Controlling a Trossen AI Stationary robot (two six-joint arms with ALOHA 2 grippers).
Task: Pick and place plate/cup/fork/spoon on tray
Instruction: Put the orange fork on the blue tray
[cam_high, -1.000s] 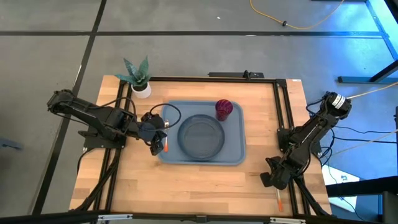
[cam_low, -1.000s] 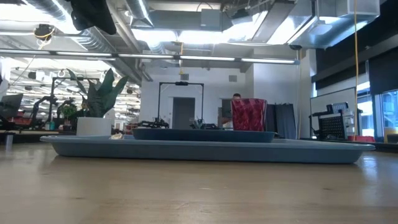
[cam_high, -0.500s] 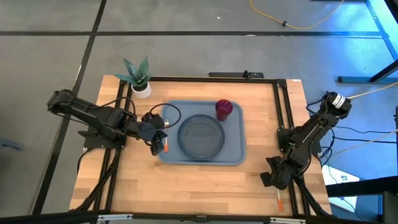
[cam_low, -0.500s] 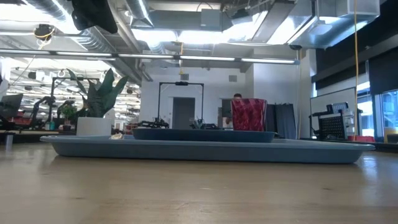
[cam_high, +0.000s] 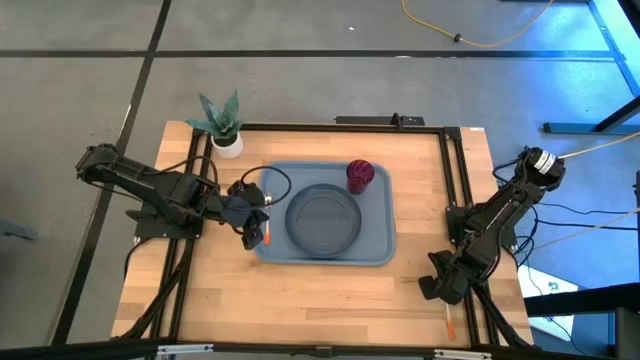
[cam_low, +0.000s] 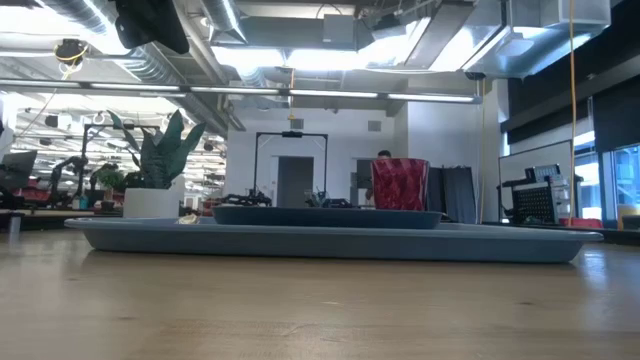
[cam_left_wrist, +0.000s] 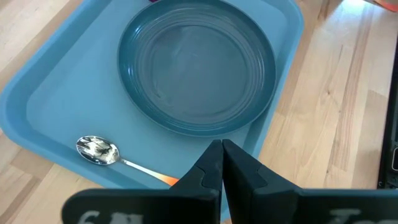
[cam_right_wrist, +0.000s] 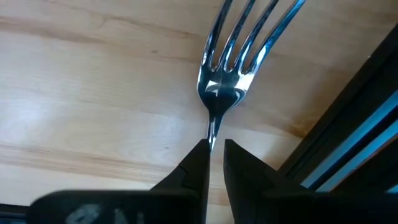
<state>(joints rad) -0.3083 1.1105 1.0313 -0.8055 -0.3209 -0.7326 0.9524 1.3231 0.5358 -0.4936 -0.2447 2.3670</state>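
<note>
At lower right of the high view, the fork (cam_right_wrist: 231, 68) lies on the wood beside the table's black rail, its neck below the right gripper (cam_right_wrist: 215, 155) fingers, which are slightly open. It seems light, stiff and slick, best held at the neck or handle. Plate (cam_high: 323, 219) and cup (cam_high: 360, 175) sit on the tray (cam_high: 378, 243); the spoon (cam_left_wrist: 98, 150) rests at its edge, handle running under the closed left gripper (cam_left_wrist: 221, 163), not held.

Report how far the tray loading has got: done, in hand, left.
Done: the plate and the cup sit on the tray. In hand: nothing; the spoon lies with its bowl on the tray by the plate, handle running under the left gripper, whose fingers look nearly shut. Left: the fork is on the bare wood by the table's right frame, its neck below the right gripper fingers, not yet moved.
</note>
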